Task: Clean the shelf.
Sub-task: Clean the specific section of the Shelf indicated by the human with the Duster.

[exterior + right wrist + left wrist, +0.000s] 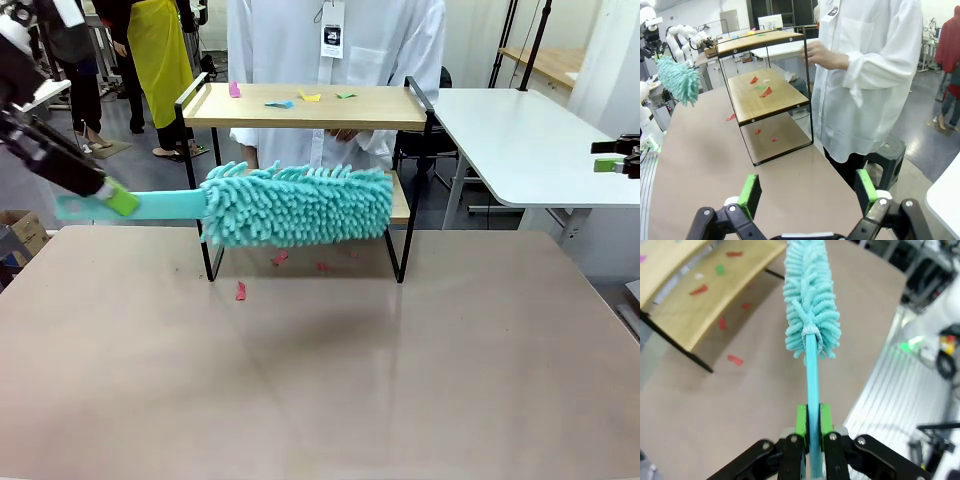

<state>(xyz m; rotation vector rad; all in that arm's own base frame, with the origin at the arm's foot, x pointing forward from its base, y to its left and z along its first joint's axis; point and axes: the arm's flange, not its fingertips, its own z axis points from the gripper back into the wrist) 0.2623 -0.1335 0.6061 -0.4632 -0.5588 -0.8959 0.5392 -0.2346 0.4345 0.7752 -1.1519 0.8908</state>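
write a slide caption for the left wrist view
Left gripper shut on a teal duster, its head over the table beside the shelf strewn with scraps.

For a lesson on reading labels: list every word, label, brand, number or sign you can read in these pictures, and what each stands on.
No text here can be read.
badge on the person's white coat: dark print, too small and blurred to read.
shelf, duster, table: no print seen on them.
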